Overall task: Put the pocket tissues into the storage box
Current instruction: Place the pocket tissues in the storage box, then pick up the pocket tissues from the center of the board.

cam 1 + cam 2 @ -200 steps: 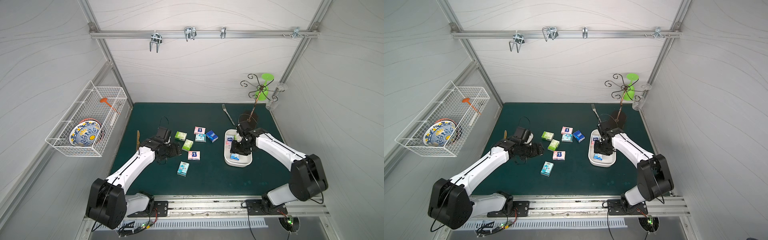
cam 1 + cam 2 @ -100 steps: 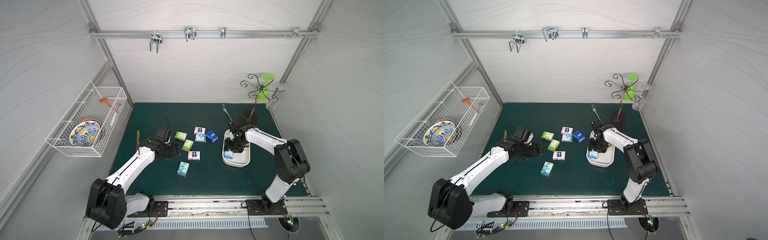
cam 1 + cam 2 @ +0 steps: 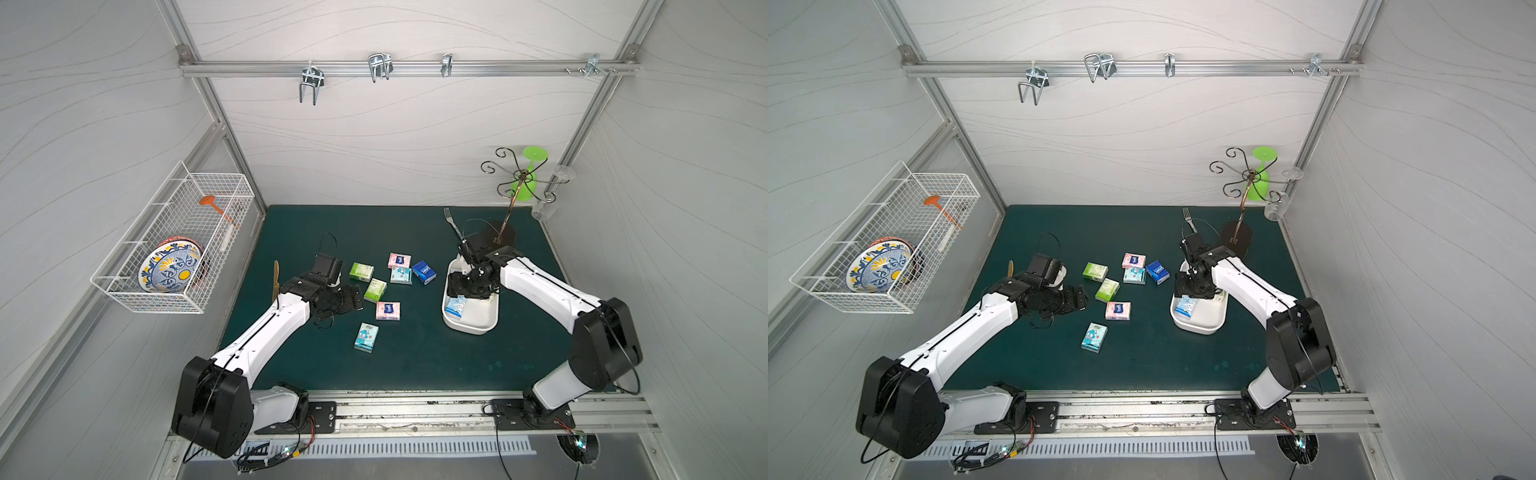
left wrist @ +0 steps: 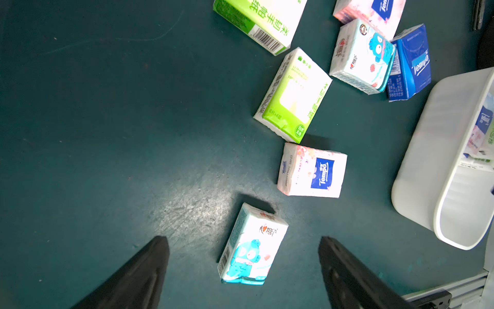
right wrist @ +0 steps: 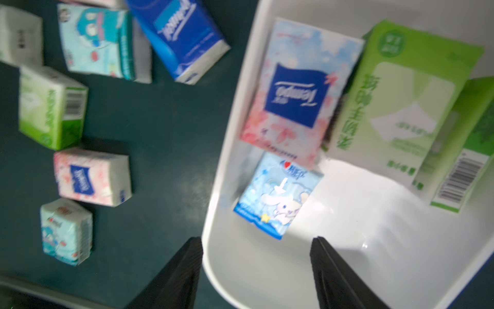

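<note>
One light-blue packet [image 5: 278, 195] in storage box [image 5: 387, 254], beyond parted right jaws, left jaws wide

Left fingers [image 4: 139, 275] spread wide, right fingers [image 5: 179, 278] parted, empty, both arms reaching inward.

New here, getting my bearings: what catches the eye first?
Colourful pocket tissues lie scattered mid-table on the dark green mat. To their right, the right gripper hangs open over the white storage box, which holds a few packets. A wire basket on the left wall holds a painted plate.
</note>
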Tool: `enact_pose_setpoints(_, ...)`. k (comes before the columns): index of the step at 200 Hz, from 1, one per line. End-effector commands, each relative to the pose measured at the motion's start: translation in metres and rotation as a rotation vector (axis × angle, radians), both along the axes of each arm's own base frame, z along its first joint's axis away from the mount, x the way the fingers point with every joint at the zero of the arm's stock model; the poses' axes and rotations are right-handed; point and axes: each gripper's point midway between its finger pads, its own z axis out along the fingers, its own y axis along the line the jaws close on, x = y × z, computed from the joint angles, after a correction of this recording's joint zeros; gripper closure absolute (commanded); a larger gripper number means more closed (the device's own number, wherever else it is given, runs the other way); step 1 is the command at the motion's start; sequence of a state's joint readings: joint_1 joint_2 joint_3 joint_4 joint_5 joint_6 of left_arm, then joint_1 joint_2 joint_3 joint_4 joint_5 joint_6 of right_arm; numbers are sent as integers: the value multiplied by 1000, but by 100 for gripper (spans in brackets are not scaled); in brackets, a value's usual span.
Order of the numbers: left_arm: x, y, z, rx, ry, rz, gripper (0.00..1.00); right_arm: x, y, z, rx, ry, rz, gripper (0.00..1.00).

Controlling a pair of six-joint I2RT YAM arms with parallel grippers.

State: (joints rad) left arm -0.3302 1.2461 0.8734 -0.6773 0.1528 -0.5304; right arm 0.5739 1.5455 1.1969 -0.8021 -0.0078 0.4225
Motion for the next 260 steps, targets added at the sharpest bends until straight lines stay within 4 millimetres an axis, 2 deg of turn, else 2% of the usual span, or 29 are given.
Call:
enact_pose_setpoints(1, 10, -2, 10, -14, -50, 14, 8, -23, 26, 13, -6, -14, 98, 30)
enact_pose_setpoints(27, 9, 2, 4, 5, -48, 30, 7, -40, 82, 19, 35, -63, 260, 26)
enact_pose_setpoints(51, 5, 8, -1, 29, -43, 46, 7, -51, 132, 14, 67, -77, 431, 22)
enact_pose_setpoints(81, -1, 25, -6, 48, -35, 113, 6, -52, 174, -2, 71, -53, 550, 21)
enact_pose_setpoints(108, -9, 48, -15, 36, 12, 220, 6, -48, 203, -14, 113, -44, 619, 16)
enact_pose_setpoints(128, -15, 60, -18, 49, 34, 266, 6, -41, 215, -25, 108, -42, 658, 11)
enact_pose_setpoints(151, -20, 64, -17, 65, 42, 274, 6, -35, 224, -38, 88, -44, 698, 8)
enact_pose_setpoints(179, -22, 65, -17, 62, 44, 277, 6, -25, 222, -52, 53, -52, 716, 4)
enact_pose_setpoints(213, -21, 62, -16, 49, 41, 270, 6, -17, 219, -61, 50, -42, 727, 3)
enact_pose_setpoints(260, -20, 59, -16, 32, 41, 263, 6, -32, 213, -64, 58, 11, 748, 3)
